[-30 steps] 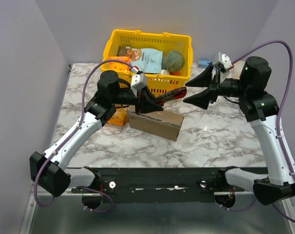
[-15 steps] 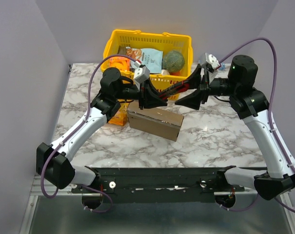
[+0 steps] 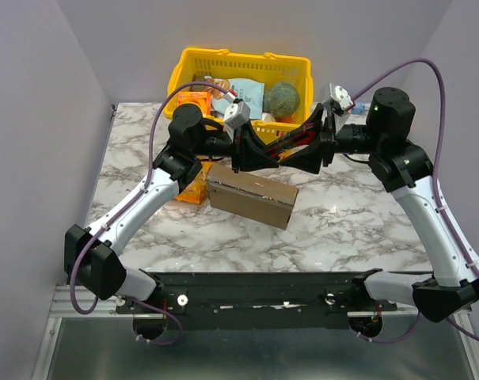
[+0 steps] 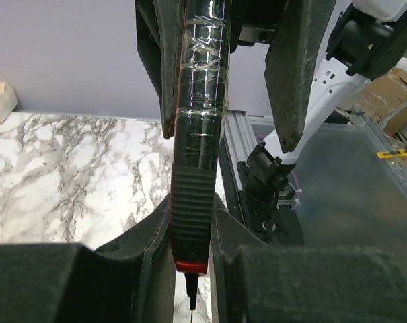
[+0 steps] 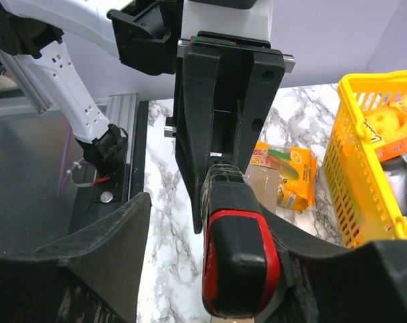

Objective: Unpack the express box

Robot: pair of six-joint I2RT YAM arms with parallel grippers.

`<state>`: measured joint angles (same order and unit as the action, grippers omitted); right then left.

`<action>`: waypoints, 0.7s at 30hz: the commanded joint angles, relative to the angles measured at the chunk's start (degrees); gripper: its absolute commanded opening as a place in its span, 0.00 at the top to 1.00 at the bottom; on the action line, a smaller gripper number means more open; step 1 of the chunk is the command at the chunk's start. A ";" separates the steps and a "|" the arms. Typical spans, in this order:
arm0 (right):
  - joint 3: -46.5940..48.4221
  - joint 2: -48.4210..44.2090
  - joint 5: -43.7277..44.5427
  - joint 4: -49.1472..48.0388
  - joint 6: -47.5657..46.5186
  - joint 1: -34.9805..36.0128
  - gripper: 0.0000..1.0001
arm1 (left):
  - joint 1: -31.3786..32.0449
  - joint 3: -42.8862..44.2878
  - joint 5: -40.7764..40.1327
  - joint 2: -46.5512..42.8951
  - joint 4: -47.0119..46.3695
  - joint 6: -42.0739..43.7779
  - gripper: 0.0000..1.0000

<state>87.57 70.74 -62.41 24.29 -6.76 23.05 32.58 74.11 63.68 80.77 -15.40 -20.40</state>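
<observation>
Cardboard and shut, the express box (image 3: 251, 198) lies flat. High above it your left gripper (image 3: 267, 154) squeezes a black-and-red tool (image 3: 290, 144) — your right gripper (image 3: 298, 149) is spread wide around its other end.

The left gripper (image 3: 264, 154) and right gripper (image 3: 297, 150), meeting on a black-and-red tool (image 3: 285, 145), bar the air over the express box's (image 3: 251, 202) far edge, the yellow basket (image 3: 241, 58) walls the far side, an orange packet (image 3: 191, 191) crowds its left end (contact unclear), and the table (image 3: 366, 218) lies open in front and right.
</observation>
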 commanded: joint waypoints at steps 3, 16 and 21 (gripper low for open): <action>0.15 -0.25 1.41 -2.84 2.02 0.86 0.39 | 1.35 2.27 -0.40 0.88 -2.27 -0.52 1.00; -0.82 0.10 0.80 -3.11 2.20 1.03 0.53 | 1.79 2.97 -1.19 1.58 -3.06 -1.04 1.00; -0.65 0.19 1.85 -2.32 1.58 1.21 0.83 | 1.79 3.33 -1.63 2.20 -2.62 -0.87 1.00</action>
<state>87.55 70.83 -60.29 21.61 -5.30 23.53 34.17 75.00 63.92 81.97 -16.23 -20.73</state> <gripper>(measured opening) 0.362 0.274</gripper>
